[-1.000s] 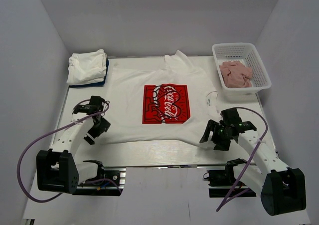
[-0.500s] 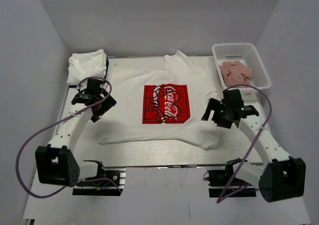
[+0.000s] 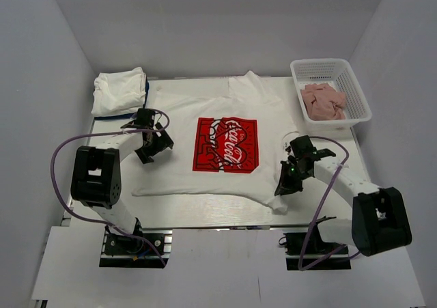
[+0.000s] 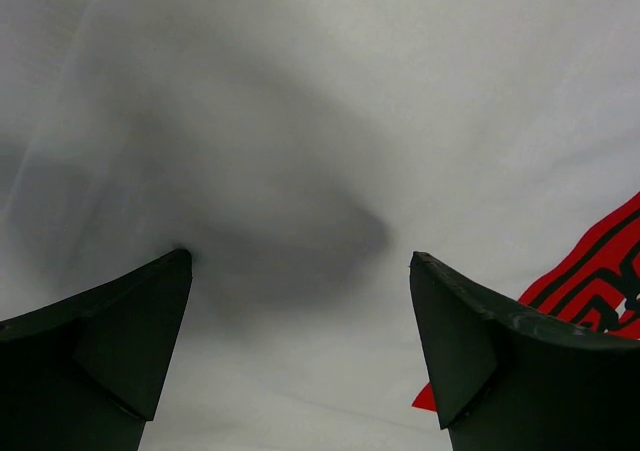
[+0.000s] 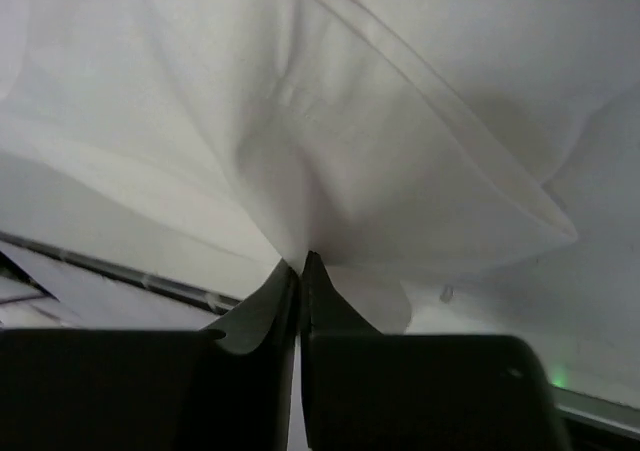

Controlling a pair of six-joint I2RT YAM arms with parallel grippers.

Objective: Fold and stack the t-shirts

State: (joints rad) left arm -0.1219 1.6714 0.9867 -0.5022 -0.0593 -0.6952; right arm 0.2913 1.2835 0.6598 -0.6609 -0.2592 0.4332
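My right gripper [image 5: 300, 271] is clamped on a fold of the printed t-shirt [image 3: 225, 178] at its near right corner, while my left gripper [image 4: 300, 271] stands with fingers spread wide over the shirt's left side. The shirt lies flat mid-table [image 3: 184, 211], collar toward the right, long axis left to right, red print [image 3: 225, 144] up. Folded t-shirts [image 3: 119, 93] sit far left, and a white basket [image 3: 319, 62] holding pink cloth [image 3: 323, 101] sits far right, between white walls. Only the right wrist view shows the pinch.

T-shirt [image 3: 225, 113] flat mid tabletop [image 3: 184, 212]; folded bundle [image 3: 119, 93] at 10 o'clock; basket [image 3: 326, 63] at 2, cloth [image 3: 323, 101] inside; left pincer [image 3: 157, 146] at 9, right pincer [image 3: 281, 186] at 4.
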